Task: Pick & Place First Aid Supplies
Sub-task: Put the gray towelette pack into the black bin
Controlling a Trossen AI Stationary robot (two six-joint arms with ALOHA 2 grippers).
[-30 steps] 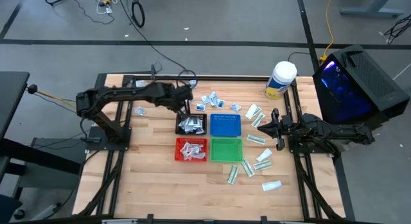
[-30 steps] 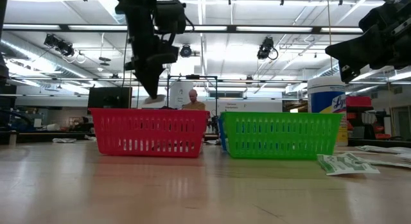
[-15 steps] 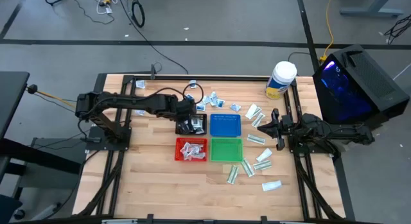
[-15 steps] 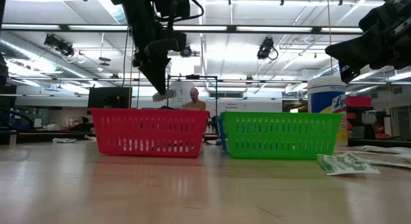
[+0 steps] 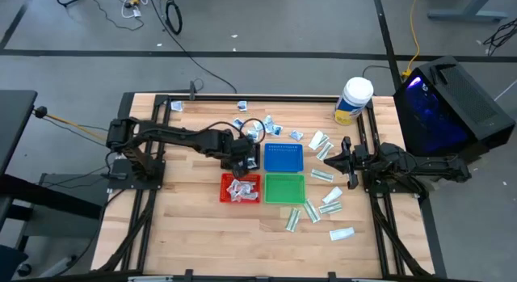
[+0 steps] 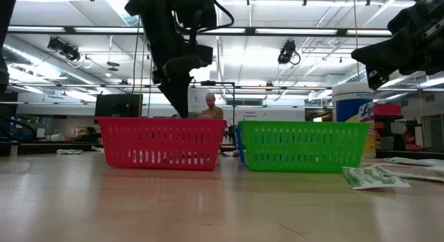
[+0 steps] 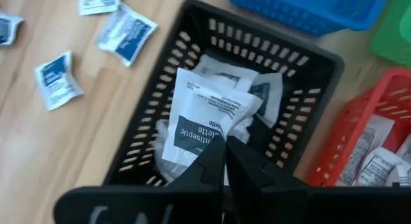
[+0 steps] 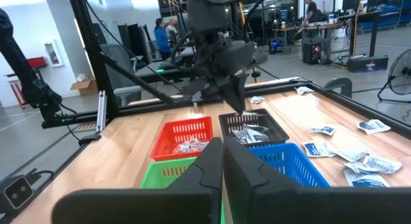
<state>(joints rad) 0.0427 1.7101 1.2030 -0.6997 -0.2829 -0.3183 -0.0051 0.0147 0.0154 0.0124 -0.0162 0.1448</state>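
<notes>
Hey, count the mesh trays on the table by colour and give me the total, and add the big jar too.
Black plastic mesh tray: 1
Blue plastic mesh tray: 1
Red plastic mesh tray: 1
Green plastic mesh tray: 1
Big white jar with a yellow label: 1
Total: 5

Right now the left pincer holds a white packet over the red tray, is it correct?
Not quite. The left pincer holds the white packet over the black tray, not the red tray beside it. The left wrist view shows this.
</notes>
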